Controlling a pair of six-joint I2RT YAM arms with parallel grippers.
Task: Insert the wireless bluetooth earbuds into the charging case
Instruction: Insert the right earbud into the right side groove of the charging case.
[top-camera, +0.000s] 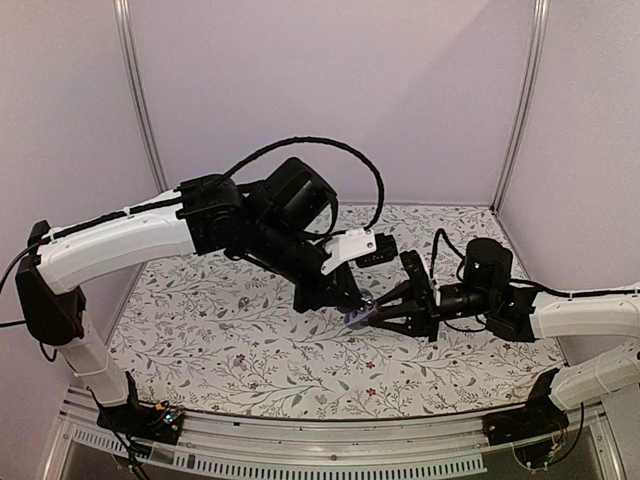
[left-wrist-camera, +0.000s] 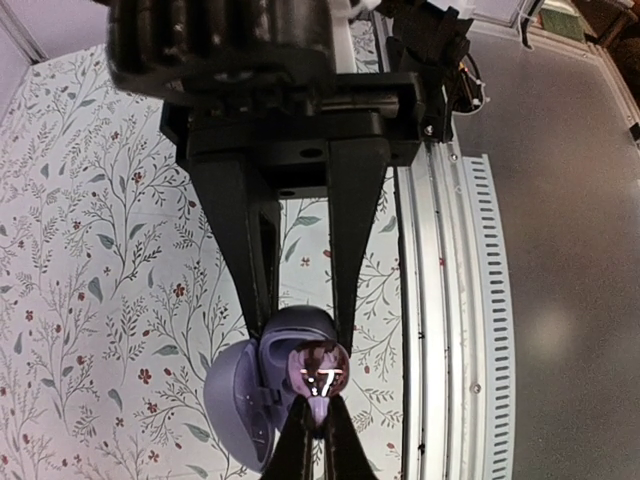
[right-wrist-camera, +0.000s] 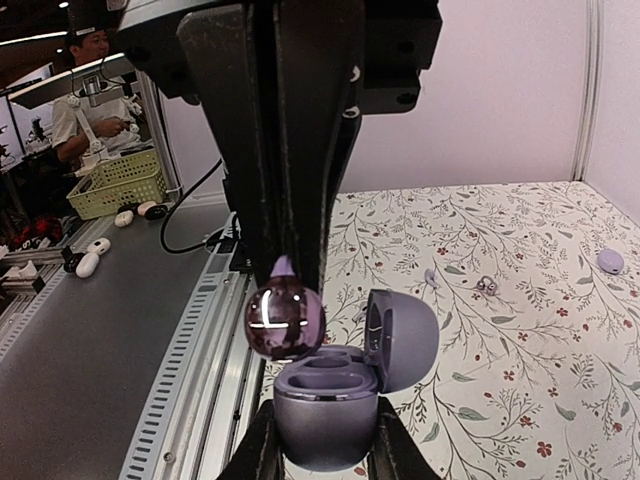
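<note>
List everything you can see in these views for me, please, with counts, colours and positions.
cloth: one, white with leafy floral print, spread under both arms
charging case: one, lavender, lid open, gripped by its base
earbud: one, glossy purple, pinched just above the case's open base
pebble-like piece: one, lavender, lying on the cloth far from the case; perhaps the second earbud
tiny bits: two, greyish, on the cloth; too small to identify
basket: one, yellow-green, background, off the cloth
person: one, behind the basket
left claw: black, shut on the earbud
right claw: black, closed on the charging case
</note>
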